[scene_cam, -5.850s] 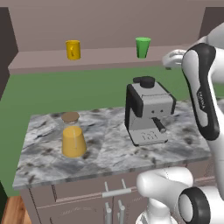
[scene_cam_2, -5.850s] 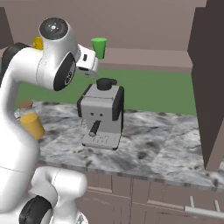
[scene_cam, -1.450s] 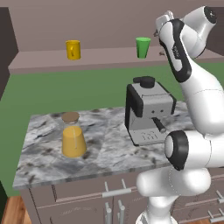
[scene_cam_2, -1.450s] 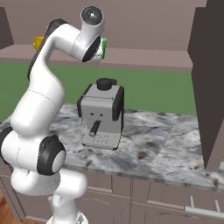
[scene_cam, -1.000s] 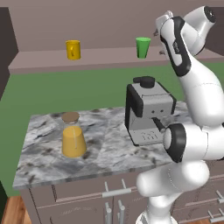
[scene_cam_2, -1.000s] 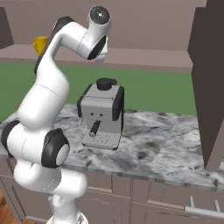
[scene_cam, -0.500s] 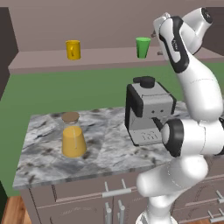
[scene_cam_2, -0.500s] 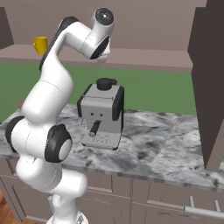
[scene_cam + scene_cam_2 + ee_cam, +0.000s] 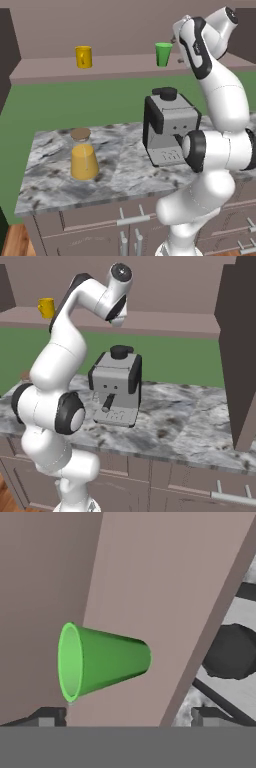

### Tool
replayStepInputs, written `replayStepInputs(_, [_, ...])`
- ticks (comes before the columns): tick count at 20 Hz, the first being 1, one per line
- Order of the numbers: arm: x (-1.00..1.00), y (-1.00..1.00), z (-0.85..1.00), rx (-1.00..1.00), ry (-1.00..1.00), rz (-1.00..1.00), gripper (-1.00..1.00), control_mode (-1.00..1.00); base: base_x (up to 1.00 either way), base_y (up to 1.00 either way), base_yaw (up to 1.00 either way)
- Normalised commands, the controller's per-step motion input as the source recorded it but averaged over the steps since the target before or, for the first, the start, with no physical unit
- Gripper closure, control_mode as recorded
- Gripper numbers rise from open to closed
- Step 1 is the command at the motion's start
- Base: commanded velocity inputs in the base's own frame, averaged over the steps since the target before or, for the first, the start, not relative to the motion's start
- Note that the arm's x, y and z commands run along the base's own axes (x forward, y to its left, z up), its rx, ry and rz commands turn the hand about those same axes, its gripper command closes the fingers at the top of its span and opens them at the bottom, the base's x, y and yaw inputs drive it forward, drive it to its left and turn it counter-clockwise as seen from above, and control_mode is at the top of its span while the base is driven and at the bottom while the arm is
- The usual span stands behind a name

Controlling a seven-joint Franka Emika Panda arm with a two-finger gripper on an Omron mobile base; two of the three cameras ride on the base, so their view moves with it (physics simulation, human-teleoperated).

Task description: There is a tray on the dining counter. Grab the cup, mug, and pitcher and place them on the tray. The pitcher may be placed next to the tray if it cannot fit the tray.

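The cup (image 9: 163,54) was found upright on the brown shelf (image 9: 115,65) behind the marble bench (image 9: 120,170), near the shelf's front edge, its wide mouth up and its narrow base on the shelf, so that its long axis stood vertical. In the hand view the cup (image 9: 100,661) was seen rolled on its side by the camera's tilt, mouth toward the left of the picture, with bare shelf surface around it on all sides. The gripper (image 9: 176,40) was held just to the right of the cup at about its height, apart from it; its finger tips (image 9: 50,716) were seen spread wide at the bottom of the hand view, with nothing between the jaws. The mug (image 9: 83,56) was seen standing well to the left on the same shelf, with open shelf between it and the cup. The pitcher (image 9: 83,156) was found upright on the left part of the bench, cork lid on top, well apart from the coffee machine (image 9: 167,125), which stood below the arm's reach toward the shelf. Compared with half a second before, the arm's pose was little altered, and the cup, mug and pitcher were left where they had been. The bench's front edge was kept clear of the pitcher.
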Motion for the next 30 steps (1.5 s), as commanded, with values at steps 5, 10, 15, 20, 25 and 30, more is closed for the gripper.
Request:
replayStepInputs(5, [0.18, 0.0, -0.01, 0.0, 0.03, 0.0, -1.0, -1.0, 0.0, 0.0, 0.0])
replayStepInputs(10, [0.18, 0.0, -0.03, 0.0, 0.01, 0.0, -1.0, -1.0, 0.0, 0.0, 0.0])
replayStepInputs(15, [0.14, 0.0, -0.08, 0.0, 0.01, 0.0, -1.0, -1.0, 0.0, 0.0, 0.0])
replayStepInputs(20, [0.11, 0.0, -0.07, 0.0, 0.02, 0.0, -1.0, -1.0, 0.0, 0.0, 0.0])
replayStepInputs(25, [0.11, 0.0, -0.1, 0.0, 0.04, 0.01, -1.0, -1.0, 0.0, 0.0, 0.0])
replayStepInputs(30, [0.14, 0.0, -0.06, 0.0, 0.02, 0.0, -1.0, -1.0, 0.0, 0.0, 0.0])
